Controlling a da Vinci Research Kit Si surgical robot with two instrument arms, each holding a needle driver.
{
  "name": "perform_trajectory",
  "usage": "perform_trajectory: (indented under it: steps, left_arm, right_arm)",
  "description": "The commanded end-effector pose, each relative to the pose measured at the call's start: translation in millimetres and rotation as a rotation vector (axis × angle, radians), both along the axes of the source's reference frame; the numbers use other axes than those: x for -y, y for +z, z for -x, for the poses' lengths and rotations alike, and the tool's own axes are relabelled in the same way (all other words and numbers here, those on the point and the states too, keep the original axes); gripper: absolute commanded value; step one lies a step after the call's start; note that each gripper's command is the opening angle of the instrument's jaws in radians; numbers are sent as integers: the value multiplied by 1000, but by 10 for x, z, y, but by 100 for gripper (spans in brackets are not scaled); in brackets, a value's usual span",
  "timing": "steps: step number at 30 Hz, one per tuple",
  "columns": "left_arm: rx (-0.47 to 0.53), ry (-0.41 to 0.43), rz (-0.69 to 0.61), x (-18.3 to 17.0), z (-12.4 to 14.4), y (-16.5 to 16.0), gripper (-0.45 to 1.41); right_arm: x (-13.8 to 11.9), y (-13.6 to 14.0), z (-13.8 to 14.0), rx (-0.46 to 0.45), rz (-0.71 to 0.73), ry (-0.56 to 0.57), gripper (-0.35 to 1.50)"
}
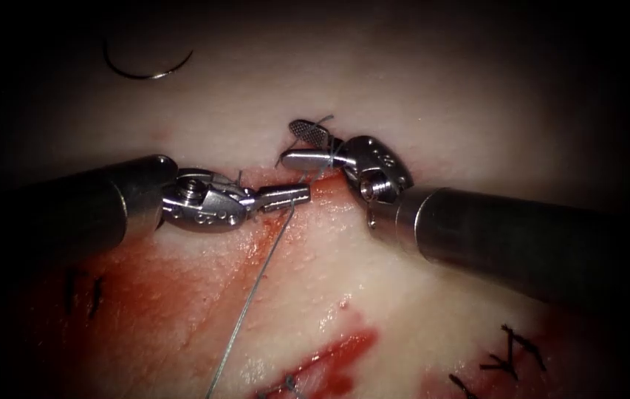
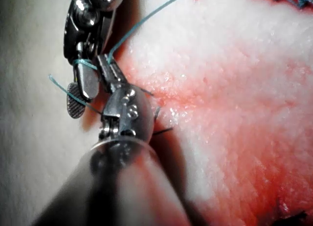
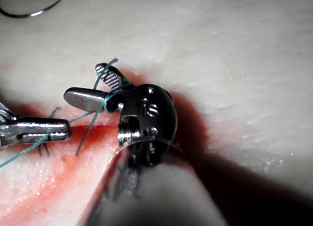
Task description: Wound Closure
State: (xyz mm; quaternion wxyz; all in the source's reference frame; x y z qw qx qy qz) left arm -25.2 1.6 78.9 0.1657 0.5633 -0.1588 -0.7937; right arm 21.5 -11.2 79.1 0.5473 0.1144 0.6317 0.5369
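Thread (image 1: 255, 284) sits clamped in my left tool (image 1: 294, 196); right tool (image 1: 301, 144) gapes, thread looped round it (needle (image 1: 146, 70) lies free on tissue (image 1: 418, 295)).

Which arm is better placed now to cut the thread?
Right, probably. Only it can cut, and its gripper is open with the thread lying between its jaws. The left gripper is shut on the thread. The needle lies free on the tissue.

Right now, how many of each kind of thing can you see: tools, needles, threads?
Tools: 2, left tool shut on thread, right tool open with thread round it.
Needles: 1, needle lying free on tissue.
Threads: 1.
Total: 4.
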Motion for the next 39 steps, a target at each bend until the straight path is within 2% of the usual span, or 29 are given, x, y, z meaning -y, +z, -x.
perform_trajectory:
  steps: [1, 3, 5, 6, 7, 9, 12, 15, 18, 24, 26, 27, 29, 33, 39]
  left_arm:
    - [2, 0, 3, -7, 5, 4, -45]
    - [0, -1, 3, -7, 4, 4, -45]
    - [-2, -2, 4, -7, 3, 4, -45]
    - [-2, -1, 4, -7, 2, 4, -45]
    - [-3, -2, 4, -6, 1, 4, -45]
    - [-3, -5, 6, -6, 0, 4, -45]
    - [-7, -9, 7, -7, -5, 2, -45]
    - [-9, -12, 6, -8, -11, 1, -45]
    - [-20, -30, 2, -11, -21, -2, -45]
    - [-46, -72, -30, -20, -47, -7, -45]
    - [-55, -95, -45, -27, -60, -9, -45]
    - [-55, -95, -45, -27, -60, -9, -45]
    - [-62, -109, -48, -31, -66, -11, -45]
    - [-63, -146, -66, -49, -79, -16, -45]
    - [-59, -237, -92, -98, -94, -24, -45]
  right_arm:
    - [-9, 4, -13, -9, 8, 5, 88]
    - [-11, 3, -16, -12, 9, 5, 79]
    - [-11, 2, -18, -14, 8, 2, 56]
    - [-11, 1, -19, -15, 8, 0, 20]
    - [-7, -1, -20, -18, 21, -18, -35]
    - [-6, -2, -21, 1, 42, -23, -35]
    - [-2, -12, -32, 98, 79, -32, -35]
    - [1, -17, -38, 121, 103, -37, -35]
    - [9, -26, -47, 189, 129, -66, -35]
    - [28, -40, -57, 362, 320, -149, -35]
    - [30, -46, -59, 454, 420, -198, -35]
    - [30, -46, -59, 454, 420, -198, -35]
    - [33, -46, -62, 517, 503, -229, -35]
    - [44, -41, -68, 599, 549, -302, -35]
    - [59, -38, -79, 683, 611, -385, -35]
